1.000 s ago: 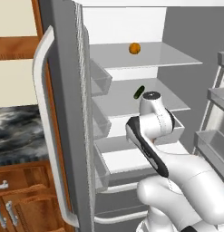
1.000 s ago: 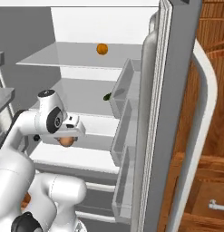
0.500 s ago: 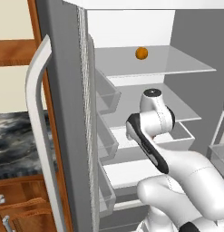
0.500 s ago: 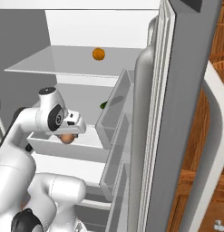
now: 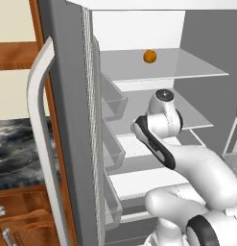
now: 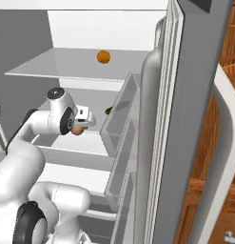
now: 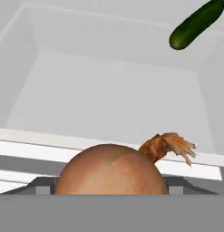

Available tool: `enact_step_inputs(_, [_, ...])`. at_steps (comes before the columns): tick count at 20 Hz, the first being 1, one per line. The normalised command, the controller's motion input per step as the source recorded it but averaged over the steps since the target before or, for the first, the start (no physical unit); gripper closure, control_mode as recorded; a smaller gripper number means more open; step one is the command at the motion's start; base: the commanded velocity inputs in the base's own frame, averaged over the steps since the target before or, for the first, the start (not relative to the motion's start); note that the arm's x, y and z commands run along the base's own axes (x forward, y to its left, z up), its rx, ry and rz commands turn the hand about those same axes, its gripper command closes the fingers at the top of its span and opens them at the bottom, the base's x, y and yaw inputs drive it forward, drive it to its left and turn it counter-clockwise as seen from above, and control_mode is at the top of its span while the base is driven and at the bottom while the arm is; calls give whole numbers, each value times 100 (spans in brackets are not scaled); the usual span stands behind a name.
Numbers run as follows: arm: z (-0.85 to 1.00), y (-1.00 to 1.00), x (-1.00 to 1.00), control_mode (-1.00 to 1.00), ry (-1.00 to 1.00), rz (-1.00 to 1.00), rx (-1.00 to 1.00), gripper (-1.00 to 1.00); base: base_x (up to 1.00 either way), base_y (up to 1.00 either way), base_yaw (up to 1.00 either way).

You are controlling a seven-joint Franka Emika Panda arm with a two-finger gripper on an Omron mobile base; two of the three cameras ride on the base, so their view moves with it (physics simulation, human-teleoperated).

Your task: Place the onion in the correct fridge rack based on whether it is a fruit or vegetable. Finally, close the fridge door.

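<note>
- My gripper (image 6: 80,125) is clamped on the onion (image 6: 78,130) — in the hand view it sits at the bottom edge, papery tuft pointing right.
- I hold it just at the front edge of the fridge rack (image 6: 97,101), level with it, not on it.
- A cucumber (image 7: 197,23) lies further back on that rack, toward the right wall.
- An orange fruit (image 5: 149,56) rests on the topmost shelf (image 5: 187,67).
- Both fridge doors (image 5: 67,120) stand open — bins empty.
</note>
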Motion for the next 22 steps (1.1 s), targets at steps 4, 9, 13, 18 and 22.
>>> enact_step_inputs(4, [1,0,60,-100,-9,0,1,100,0,0,0])
enact_step_inputs(9, [6,0,53,-100,-2,0,0,100,0,0,0])
enact_step_inputs(13, [0,0,54,-100,-1,0,0,100,0,0,0])
enact_step_inputs(18, [-13,0,56,-100,-1,0,0,100,0,0,0])
enact_step_inputs(22, [-27,4,43,-100,-4,0,0,100,0,0,0])
